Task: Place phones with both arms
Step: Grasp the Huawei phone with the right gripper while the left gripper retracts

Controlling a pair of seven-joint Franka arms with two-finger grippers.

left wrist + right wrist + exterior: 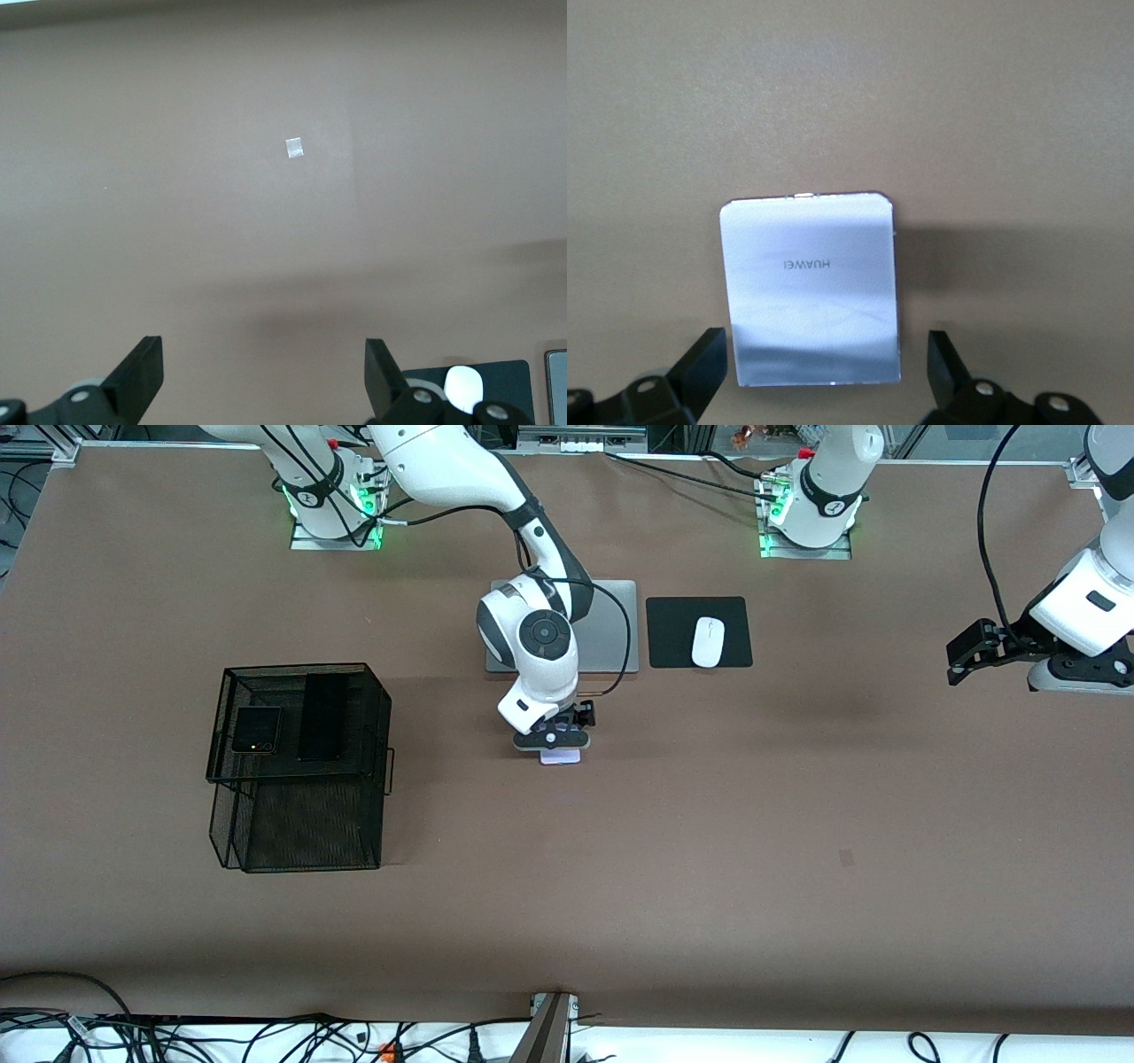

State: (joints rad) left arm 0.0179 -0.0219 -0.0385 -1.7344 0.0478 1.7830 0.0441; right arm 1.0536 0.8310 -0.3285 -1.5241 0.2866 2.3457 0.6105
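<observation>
The pale lilac-white phone (561,757) lies flat on the brown table near its middle. My right gripper (554,740) hangs just over it, open, a finger on each side of the phone (809,290) without touching it. The small squarish black folded phone (256,730) and the long slim black slab (322,716) lie on top of the black mesh basket (301,828) toward the right arm's end. My left gripper (973,657) is open and empty, held up in the air at the left arm's end; its fingers (142,367) show only bare table below.
A grey laptop (611,624) lies closed under the right arm, with a black mouse pad (673,638) and white mouse (707,641) beside it. A small pale tape square (294,149) marks the table under the left gripper.
</observation>
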